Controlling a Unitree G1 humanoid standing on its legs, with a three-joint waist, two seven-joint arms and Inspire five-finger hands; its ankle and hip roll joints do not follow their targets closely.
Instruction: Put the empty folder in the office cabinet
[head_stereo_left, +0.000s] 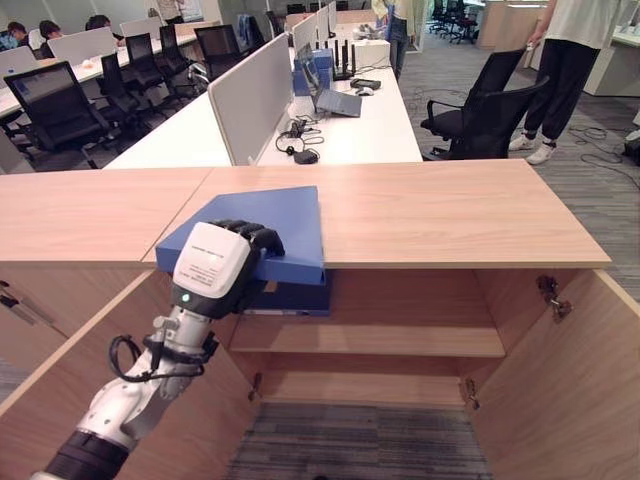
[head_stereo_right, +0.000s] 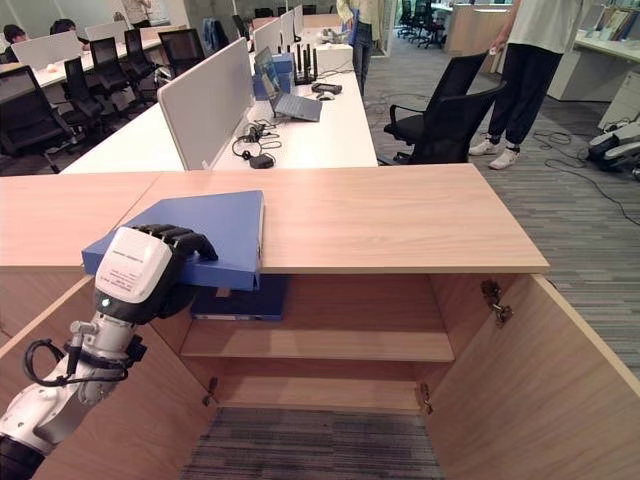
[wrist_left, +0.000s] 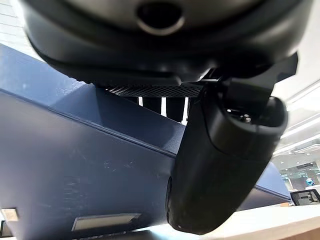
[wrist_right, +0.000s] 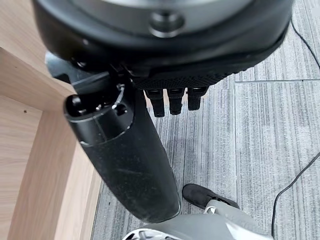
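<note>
A blue folder (head_stereo_left: 265, 225) lies tilted on the wooden cabinet top (head_stereo_left: 430, 210), its near end jutting out over the front edge above the open cabinet. My left hand (head_stereo_left: 215, 265) is shut on that near end, fingers curled over the folder's top. In the left wrist view my thumb (wrist_left: 220, 165) lies against the folder's blue side (wrist_left: 75, 175). A darker blue folder (head_stereo_left: 290, 297) rests on the upper shelf (head_stereo_left: 400, 340) just below. My right hand (wrist_right: 125, 150) hangs open over the grey carpet beside the cabinet wall, holding nothing.
Both cabinet doors stand open, one at the left (head_stereo_left: 60, 400) and one at the right (head_stereo_left: 590, 380). Behind the cabinet are white desks with a partition (head_stereo_left: 250, 95) and a laptop (head_stereo_left: 335, 100). A black office chair (head_stereo_left: 480, 110) and a standing person (head_stereo_left: 560, 70) are at the back right.
</note>
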